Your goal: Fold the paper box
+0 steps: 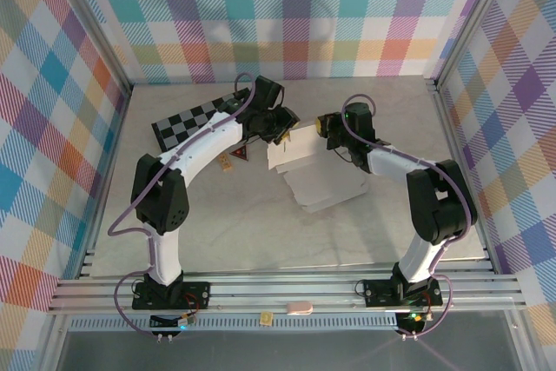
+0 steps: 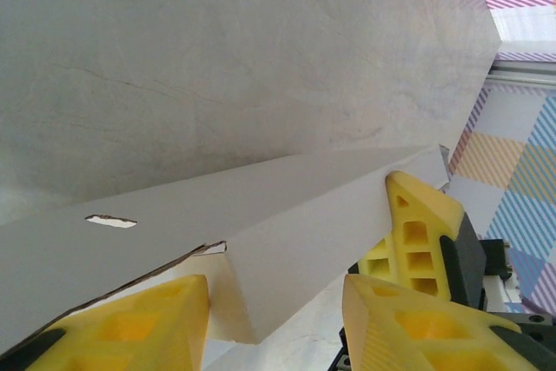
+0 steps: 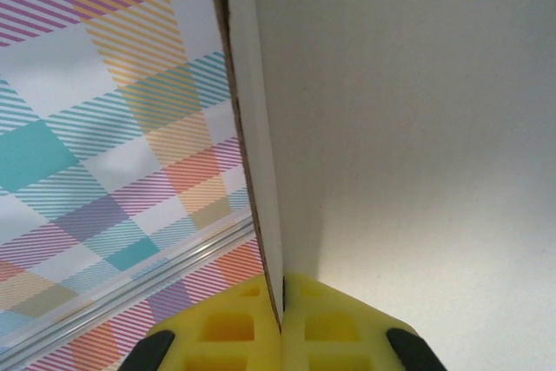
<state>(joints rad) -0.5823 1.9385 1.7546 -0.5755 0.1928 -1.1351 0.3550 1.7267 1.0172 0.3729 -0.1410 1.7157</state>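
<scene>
The paper box (image 1: 300,162) is white cardboard, partly raised off the table between the two arms. In the left wrist view a folded wall of the paper box (image 2: 287,215) slants across, with a small slot cut in it. My left gripper (image 2: 276,294) stands open astride a hanging flap: the left finger (image 2: 130,323) touches the flap and the right finger (image 2: 417,323) is clear of it. My right gripper (image 3: 282,288) is shut on a thin edge of the paper box (image 3: 391,128). Its yellow finger (image 2: 417,215) shows behind the box's far end. From above, the left gripper (image 1: 282,124) and right gripper (image 1: 326,128) meet at the box's upper edge.
A black-and-grey checkered board (image 1: 195,121) lies at the back left. Small cards (image 1: 234,159) lie beside the left arm. Plaid walls close in three sides. A metal rail (image 1: 287,288) runs along the near edge, with two small items (image 1: 300,308) on it.
</scene>
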